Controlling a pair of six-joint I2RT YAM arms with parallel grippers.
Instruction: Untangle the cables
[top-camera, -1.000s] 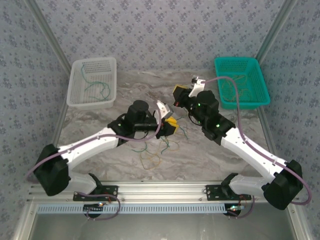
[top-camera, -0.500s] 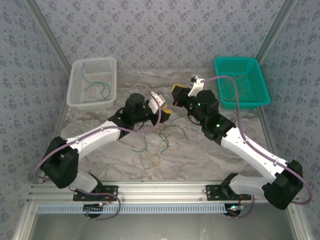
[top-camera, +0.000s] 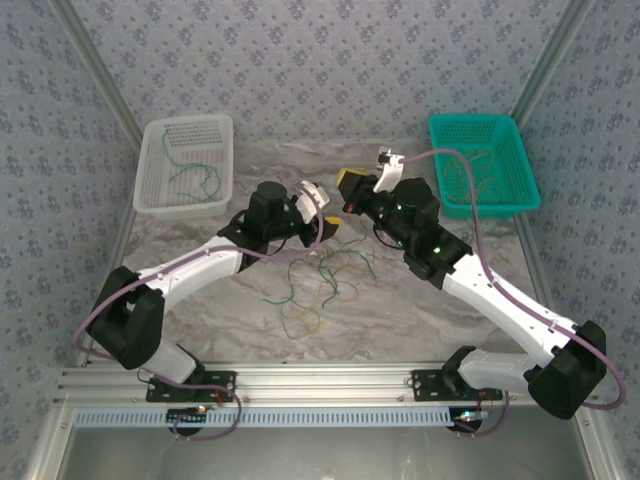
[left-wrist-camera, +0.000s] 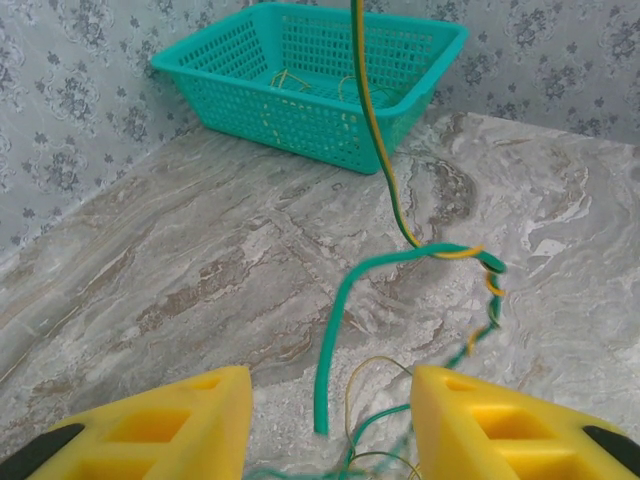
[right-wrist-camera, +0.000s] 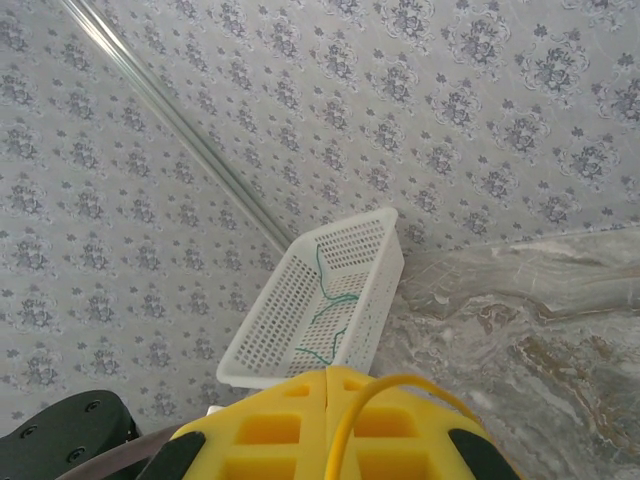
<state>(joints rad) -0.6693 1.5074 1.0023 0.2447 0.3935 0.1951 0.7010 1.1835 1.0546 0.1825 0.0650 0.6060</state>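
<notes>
A tangle of green and yellow cables (top-camera: 322, 277) lies on the marble table between the arms. My right gripper (top-camera: 350, 184) is lifted above it, shut on a yellow cable (right-wrist-camera: 398, 382) that arcs out over its pads. That cable (left-wrist-camera: 372, 120) hangs down in the left wrist view and twists into a green cable (left-wrist-camera: 338, 318) whose free end dangles ahead of my left gripper (left-wrist-camera: 332, 400). The left gripper (top-camera: 322, 210) sits just left of the right one. Its yellow fingers (left-wrist-camera: 190, 425) stand apart, gripping nothing.
A white basket (top-camera: 152, 170) at the back left holds a green cable (right-wrist-camera: 325, 300). A teal basket (top-camera: 520, 165) at the back right holds yellow cables (left-wrist-camera: 290, 80). Patterned walls close in the back and sides.
My left gripper has moved back and to the left, off the tangle, and its jaws have widened. The tangle now lies uncovered. The right gripper has barely moved.
</notes>
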